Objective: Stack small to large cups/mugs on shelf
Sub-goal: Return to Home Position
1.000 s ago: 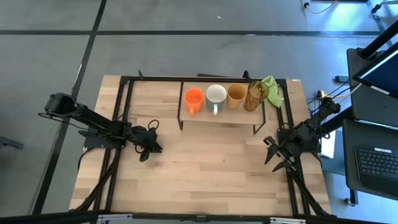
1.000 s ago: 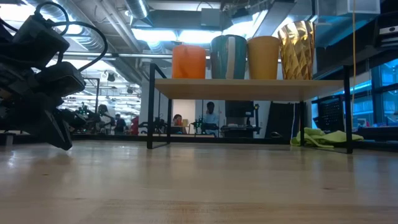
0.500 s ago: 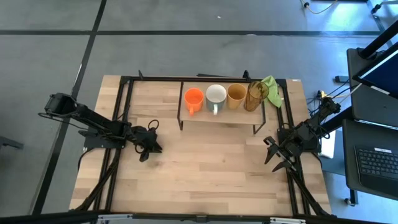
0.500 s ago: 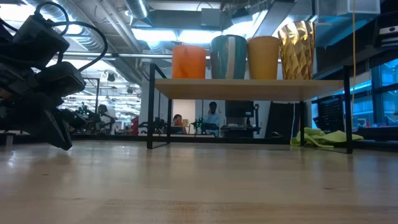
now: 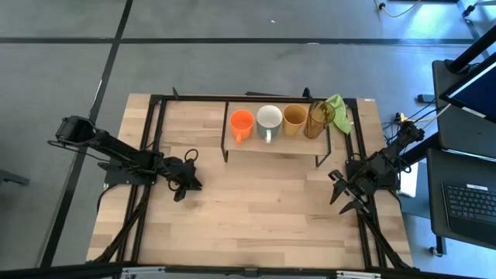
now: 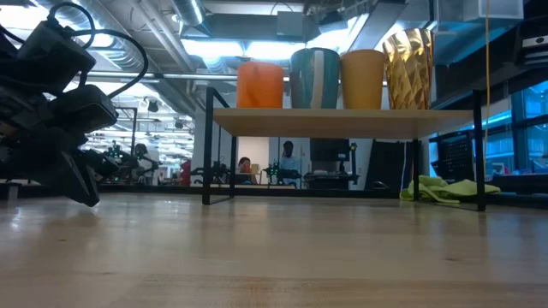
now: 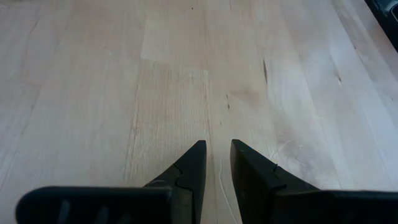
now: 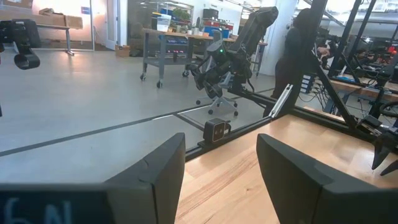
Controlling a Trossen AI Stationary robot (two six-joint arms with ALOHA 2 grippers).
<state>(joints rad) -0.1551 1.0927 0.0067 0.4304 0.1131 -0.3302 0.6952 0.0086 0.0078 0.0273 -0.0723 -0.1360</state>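
I see all four vessels lined along the shelf (image 5: pixel 271 147) near the worktop's far edge: orange cup (image 5: pixel 241 122), teal mug (image 5: pixel 269 118), tan-yellow mug (image 5: pixel 294 118) and amber tumbler (image 5: pixel 317 118), running toward its right end, with a green cloth (image 5: pixel 339 112) by the far right corner. My left gripper (image 5: pixel 186 188) hangs low over the worktop's left half, fingers narrowly apart and empty. My right gripper (image 5: pixel 339 195) sits by the right edge, fingers wide, holding nothing.
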